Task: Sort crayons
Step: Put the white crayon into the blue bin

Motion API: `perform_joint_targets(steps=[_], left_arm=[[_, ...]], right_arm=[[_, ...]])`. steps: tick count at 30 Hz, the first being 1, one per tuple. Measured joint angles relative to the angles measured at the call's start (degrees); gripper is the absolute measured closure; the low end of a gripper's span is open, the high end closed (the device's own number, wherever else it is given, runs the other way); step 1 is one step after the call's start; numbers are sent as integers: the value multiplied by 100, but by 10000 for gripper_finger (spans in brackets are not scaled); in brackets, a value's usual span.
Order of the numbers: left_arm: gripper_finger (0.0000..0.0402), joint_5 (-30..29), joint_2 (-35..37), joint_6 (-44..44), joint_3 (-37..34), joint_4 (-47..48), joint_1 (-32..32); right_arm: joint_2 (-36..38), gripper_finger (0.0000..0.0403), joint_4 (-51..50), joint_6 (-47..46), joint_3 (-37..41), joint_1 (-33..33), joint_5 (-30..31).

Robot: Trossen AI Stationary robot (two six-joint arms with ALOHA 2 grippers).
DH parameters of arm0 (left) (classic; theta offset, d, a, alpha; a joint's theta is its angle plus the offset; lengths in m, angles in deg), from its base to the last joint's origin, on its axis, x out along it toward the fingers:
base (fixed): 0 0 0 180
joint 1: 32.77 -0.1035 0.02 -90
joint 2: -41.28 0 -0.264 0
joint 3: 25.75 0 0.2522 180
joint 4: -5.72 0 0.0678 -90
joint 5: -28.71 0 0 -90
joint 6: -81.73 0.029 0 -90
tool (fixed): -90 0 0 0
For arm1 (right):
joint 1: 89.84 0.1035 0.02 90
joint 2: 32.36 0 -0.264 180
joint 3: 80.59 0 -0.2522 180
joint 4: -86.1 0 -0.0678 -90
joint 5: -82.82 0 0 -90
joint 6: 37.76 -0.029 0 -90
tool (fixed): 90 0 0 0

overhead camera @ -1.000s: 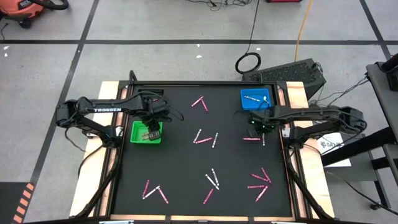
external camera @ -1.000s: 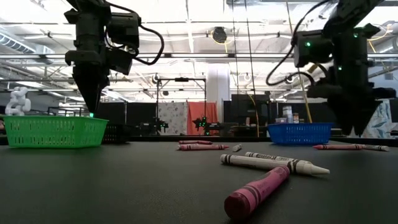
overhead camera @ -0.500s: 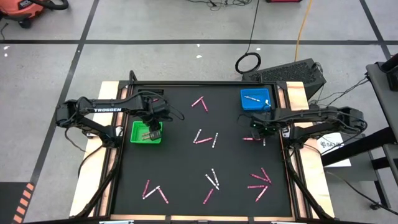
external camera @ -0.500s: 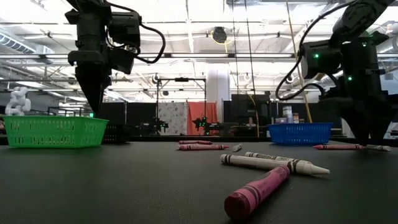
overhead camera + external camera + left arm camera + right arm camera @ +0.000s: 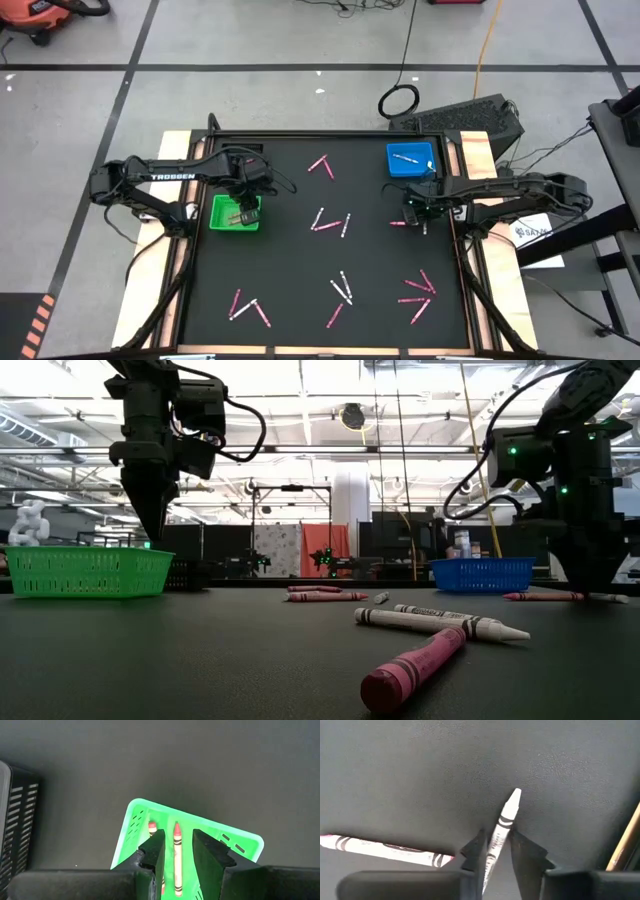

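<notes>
Right gripper point(image 5: 496, 851) closing around white crayon point(image 5: 504, 820) on tabletop point(image 5: 300, 260).
Left gripper point(image 5: 176, 851) parted, empty, above green tray point(image 5: 135, 820) at nine o'clock.

Looks like a big robotics lab / industrial test hall, not a home. Low view: high open ceiling w/ steel trusses point(image 5: 330, 455) and strip lights, cables hanging down, more dark rigs w/ green LEDs in the bkgd point(image 5: 290, 555), orange panel point(image 5: 325, 548) behind. High view: grey concrete floor point(image 5: 250, 40) marked w/ black tape lines, yellow cord point(image 5: 487, 45) running across it, shop vac point(image 5: 45, 15) at the corner, black-topped work table point(image 5: 300, 260) on a wood base.
</notes>
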Motion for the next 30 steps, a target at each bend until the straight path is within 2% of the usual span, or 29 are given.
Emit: perform_joint_targets(steps=[9,22,26,30], left_arm=[[311,0,0,-1,0,-2,0],[311,0,-1,-1,0,0,0],[311,0,0,-1,0,2,0],[311,0,-2,-1,0,0,0]], right_arm=[[-5,397,-19,60,5,2,105],[254,401,-25,496,-404,-4,102],[401,401,-41,890,-743,-95,111],[433,401,-13,1467,-1081,-333,450]])
